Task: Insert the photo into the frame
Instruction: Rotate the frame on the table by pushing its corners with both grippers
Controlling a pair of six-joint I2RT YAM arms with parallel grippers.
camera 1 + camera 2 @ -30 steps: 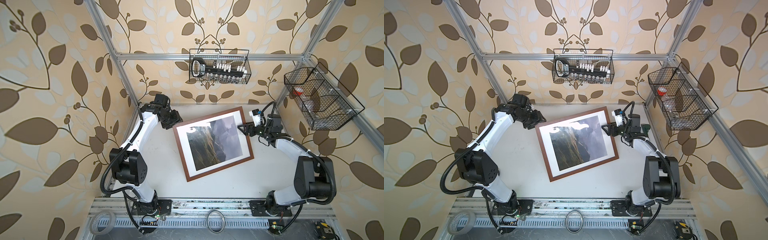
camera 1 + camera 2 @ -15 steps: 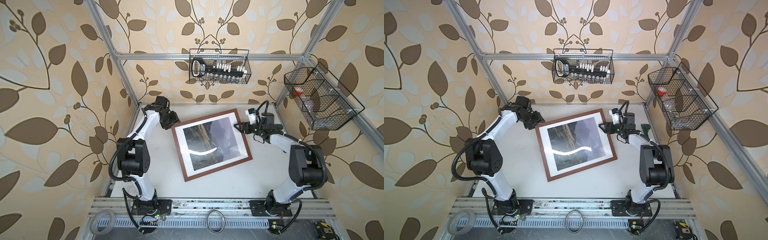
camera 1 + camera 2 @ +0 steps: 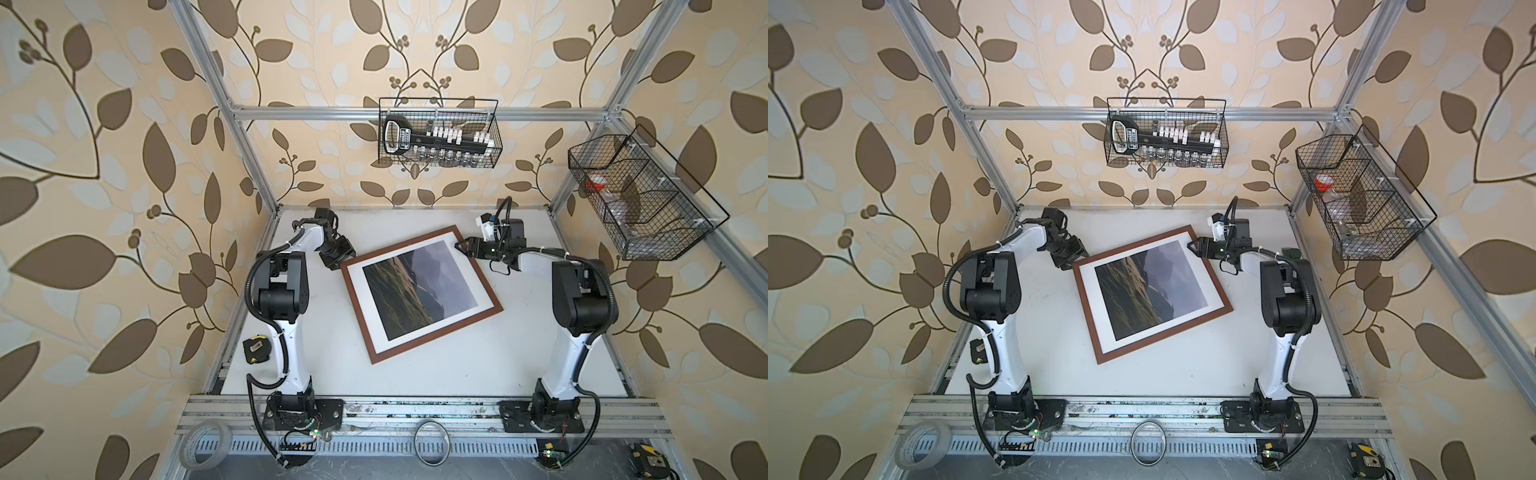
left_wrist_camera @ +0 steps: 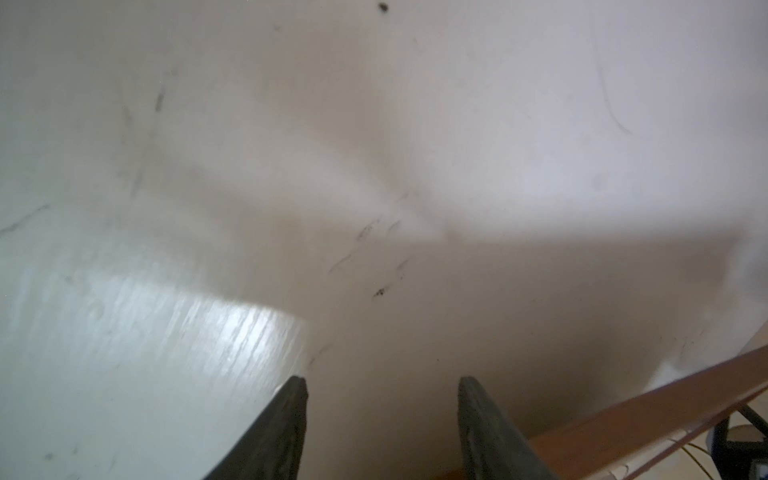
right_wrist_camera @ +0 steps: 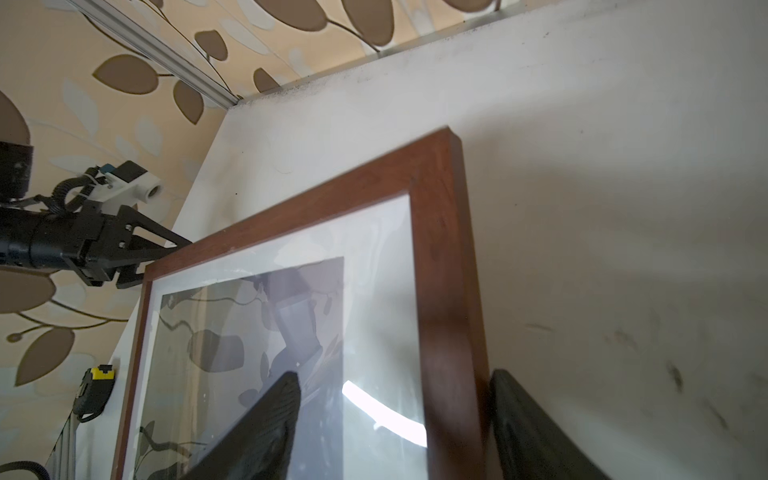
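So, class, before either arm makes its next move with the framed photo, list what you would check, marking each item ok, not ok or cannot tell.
1. Photo sits inside the frame, behind the white mat: ok.
2. Right claw straddles the frame's border, jaws apart: ok.
3. Left claw open and empty, beside the frame's corner: ok.
4. Frame square to the table: not ok, skewed.
5. Frame lying fully flat: cannot tell.
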